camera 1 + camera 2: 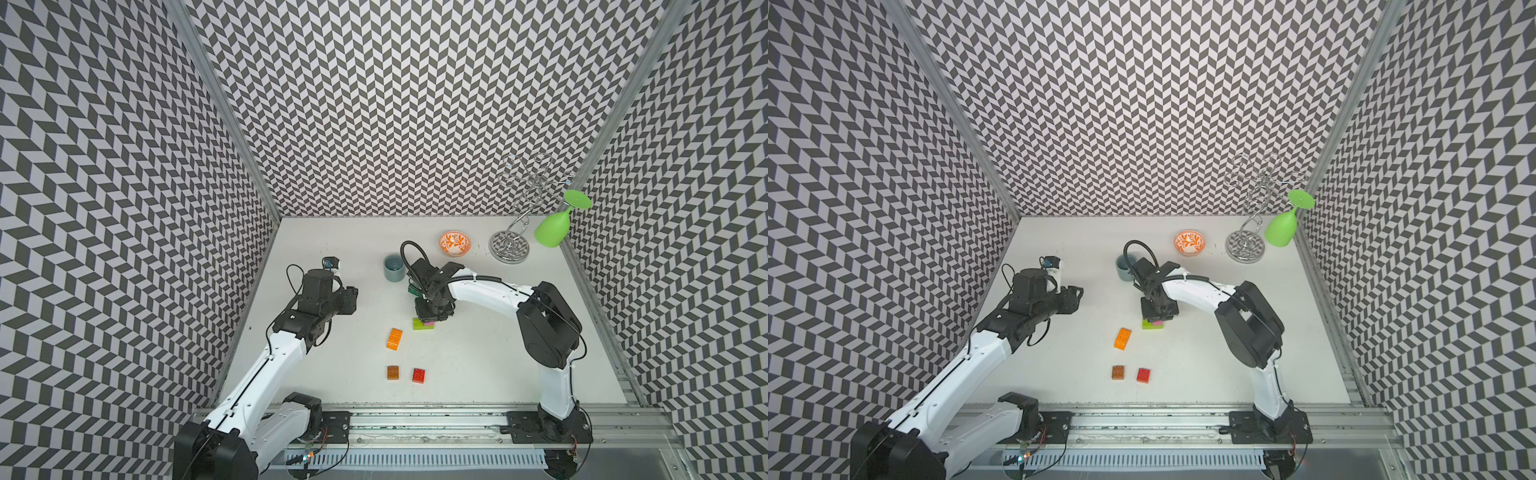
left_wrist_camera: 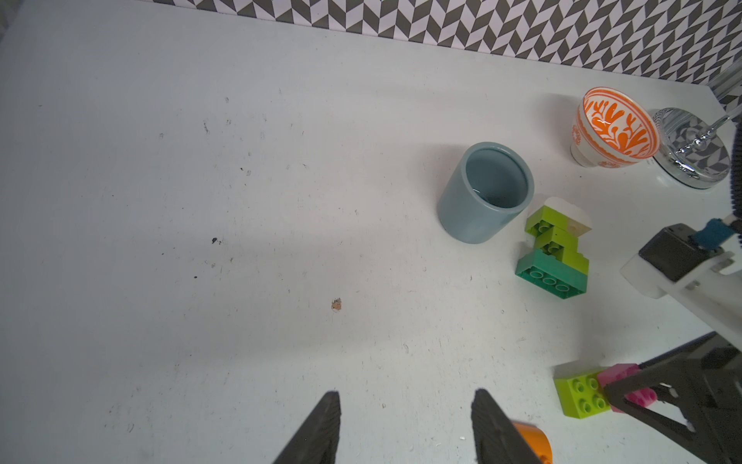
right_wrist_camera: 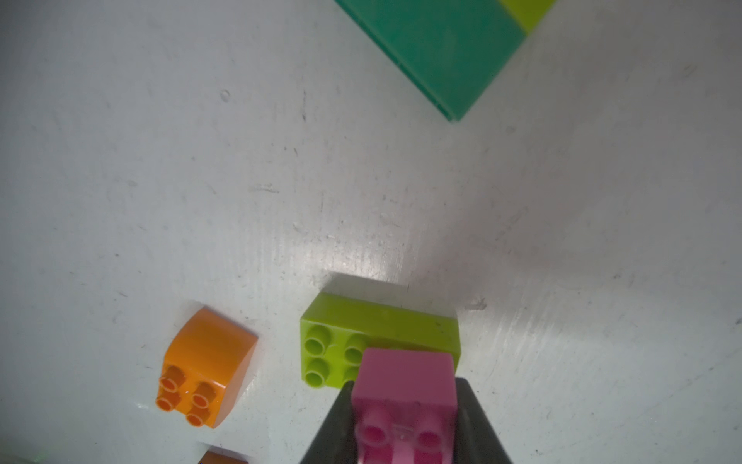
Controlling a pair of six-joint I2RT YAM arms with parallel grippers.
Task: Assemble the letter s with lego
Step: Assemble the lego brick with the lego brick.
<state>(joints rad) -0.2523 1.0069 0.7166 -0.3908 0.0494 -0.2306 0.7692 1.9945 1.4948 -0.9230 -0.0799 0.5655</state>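
Note:
My right gripper (image 3: 403, 401) is shut on a pink lego brick (image 3: 403, 377), studs facing the camera. The pink brick sits on or just over one end of an oblong lime brick (image 3: 341, 341) on the table; I cannot tell whether they touch. In a top view this pair (image 1: 423, 325) lies right under the right gripper (image 1: 432, 318). An orange brick (image 1: 394, 338), a brown brick (image 1: 393, 372) and a red brick (image 1: 419, 375) lie loose nearer the front. A joined piece of lime, dark green and white bricks (image 2: 556, 253) lies beside the cup. My left gripper (image 2: 405, 395) is open and empty.
A grey-blue cup (image 1: 394, 268) stands behind the right wrist. Further back are an orange-patterned bowl (image 1: 455, 242) and a chrome rack (image 1: 510, 245) holding a green glass (image 1: 555, 228). Patterned walls close three sides; a metal rail (image 1: 415, 419) runs along the front.

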